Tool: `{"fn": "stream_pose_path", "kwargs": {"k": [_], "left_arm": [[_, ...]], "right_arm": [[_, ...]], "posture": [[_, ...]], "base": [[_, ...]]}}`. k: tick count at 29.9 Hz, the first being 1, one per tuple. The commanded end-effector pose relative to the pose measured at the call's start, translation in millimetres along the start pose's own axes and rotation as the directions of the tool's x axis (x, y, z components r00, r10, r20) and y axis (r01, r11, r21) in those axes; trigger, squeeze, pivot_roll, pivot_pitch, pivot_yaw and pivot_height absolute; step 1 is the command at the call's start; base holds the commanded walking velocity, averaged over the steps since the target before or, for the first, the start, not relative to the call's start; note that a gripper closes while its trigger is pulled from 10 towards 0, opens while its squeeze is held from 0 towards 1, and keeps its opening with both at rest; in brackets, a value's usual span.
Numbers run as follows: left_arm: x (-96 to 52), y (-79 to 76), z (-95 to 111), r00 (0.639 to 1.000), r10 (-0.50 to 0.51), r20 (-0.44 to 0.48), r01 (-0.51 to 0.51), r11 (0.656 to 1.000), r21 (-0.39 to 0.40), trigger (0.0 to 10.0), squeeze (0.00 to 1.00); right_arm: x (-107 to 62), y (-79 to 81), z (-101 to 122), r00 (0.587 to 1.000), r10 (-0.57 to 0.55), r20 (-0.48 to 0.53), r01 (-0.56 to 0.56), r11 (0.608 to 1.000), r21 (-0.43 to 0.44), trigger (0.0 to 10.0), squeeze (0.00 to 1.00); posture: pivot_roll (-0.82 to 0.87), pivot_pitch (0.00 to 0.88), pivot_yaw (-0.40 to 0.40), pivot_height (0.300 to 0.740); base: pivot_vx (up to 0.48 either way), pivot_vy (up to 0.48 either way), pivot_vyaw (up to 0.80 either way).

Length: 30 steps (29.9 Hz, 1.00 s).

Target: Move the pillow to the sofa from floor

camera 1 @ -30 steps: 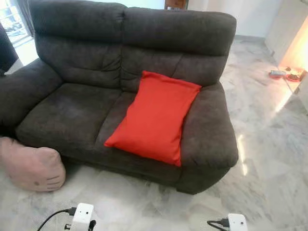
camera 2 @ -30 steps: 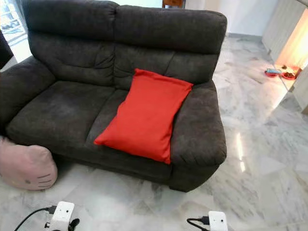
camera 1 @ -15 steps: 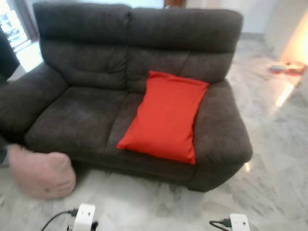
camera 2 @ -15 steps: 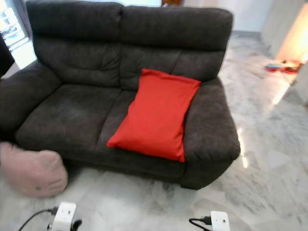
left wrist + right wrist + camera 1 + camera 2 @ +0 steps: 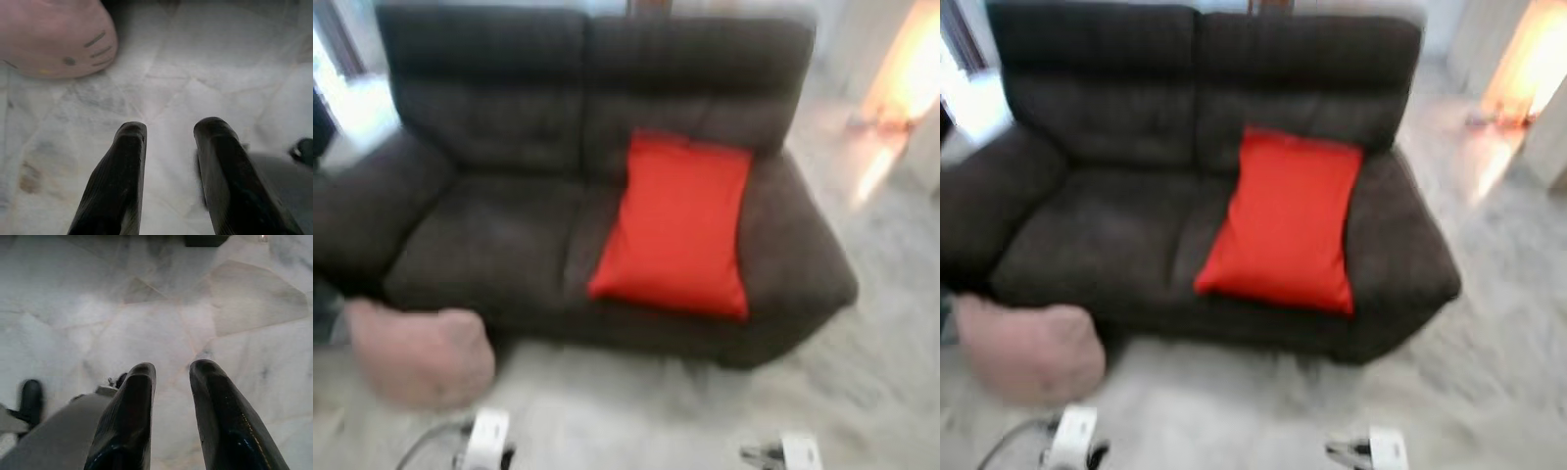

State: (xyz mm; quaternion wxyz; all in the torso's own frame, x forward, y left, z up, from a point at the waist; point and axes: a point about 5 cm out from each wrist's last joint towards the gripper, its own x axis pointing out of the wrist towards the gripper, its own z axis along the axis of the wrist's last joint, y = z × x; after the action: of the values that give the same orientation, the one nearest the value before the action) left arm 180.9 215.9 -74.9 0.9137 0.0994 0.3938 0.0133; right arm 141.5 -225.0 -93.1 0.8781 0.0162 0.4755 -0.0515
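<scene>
A pink pillow [image 5: 419, 354] with a cat face drawn on it lies on the marble floor, against the front left corner of the dark grey sofa [image 5: 499, 211]. A red pillow [image 5: 677, 227] leans on the sofa's right seat beside the armrest. My left gripper [image 5: 171, 126] hangs open over bare floor, with the pink pillow [image 5: 54, 36] a short way beyond its fingertips. My right gripper [image 5: 173, 367] is open above the floor with nothing between its fingers. The white wrist housings of both arms [image 5: 487, 439] sit at the bottom edge of the eye views.
Marble floor [image 5: 1489, 392] stretches in front of the sofa and to its right. A bright warm-lit opening [image 5: 906, 78] with small objects on the floor is at the far right. Daylight comes from the far left behind the sofa's left armrest [image 5: 372, 201].
The whole picture has shifted and blurred, so the camera moved: the sofa and both pillows now sit further right in view. The pillows themselves have not moved.
</scene>
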Motion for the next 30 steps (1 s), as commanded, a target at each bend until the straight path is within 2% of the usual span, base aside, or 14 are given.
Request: {"fn": "stream_pose_path", "kwargs": {"k": [1,12,17,30], "left_arm": [[-1.9,7.8,-5.3,1.0,0.019,-0.018,-0.019,1.0,0.002,10.0,0.0],[-1.9,8.5,-5.3,1.0,0.019,-0.019,-0.019,1.0,0.002,10.0,0.0],[-1.9,9.1,-5.1,1.0,0.019,-0.018,-0.019,1.0,0.003,10.0,0.0],[-1.8,9.4,-5.1,1.0,0.02,-0.02,-0.02,1.0,0.004,10.0,0.0]], "right_arm": [[1.4,3.7,4.8,1.0,0.01,0.016,-0.01,1.0,-0.003,10.0,0.0],[1.4,4.2,4.2,1.0,0.008,0.015,-0.009,1.0,0.013,10.0,0.0],[1.6,4.5,3.7,1.0,0.007,0.006,-0.007,1.0,0.006,10.0,0.0],[1.6,5.3,4.5,1.0,0.015,0.014,-0.015,1.0,0.01,10.0,0.0]], "posture": [[0.09,0.048,-0.06,0.74],[0.09,0.052,-0.056,0.74],[0.09,0.053,-0.055,0.74],[0.1,0.054,-0.054,0.74]], "base": [[0.0,0.48,0.0],[0.0,0.48,0.0],[0.0,0.48,-0.8],[0.0,0.48,0.0]]}}
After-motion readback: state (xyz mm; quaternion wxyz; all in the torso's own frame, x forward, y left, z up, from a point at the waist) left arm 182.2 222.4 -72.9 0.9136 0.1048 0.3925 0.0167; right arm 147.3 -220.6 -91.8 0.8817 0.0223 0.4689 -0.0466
